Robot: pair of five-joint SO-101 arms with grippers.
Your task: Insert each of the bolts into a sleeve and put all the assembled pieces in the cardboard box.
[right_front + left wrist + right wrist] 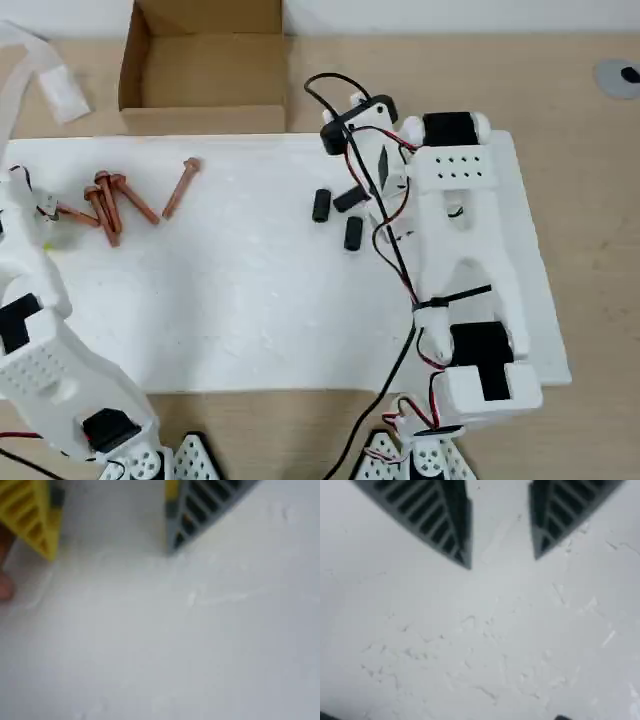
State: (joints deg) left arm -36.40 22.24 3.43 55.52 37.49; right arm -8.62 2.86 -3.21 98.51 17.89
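Bolts [108, 205] — copper-brown, flanged heads, clustered; sleeves [321, 205] — short black cylinders.

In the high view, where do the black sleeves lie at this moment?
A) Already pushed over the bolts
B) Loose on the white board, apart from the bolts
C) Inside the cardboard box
B: the three sleeves lie loose on the white board, while the bolts lie bare toward the board's other end.
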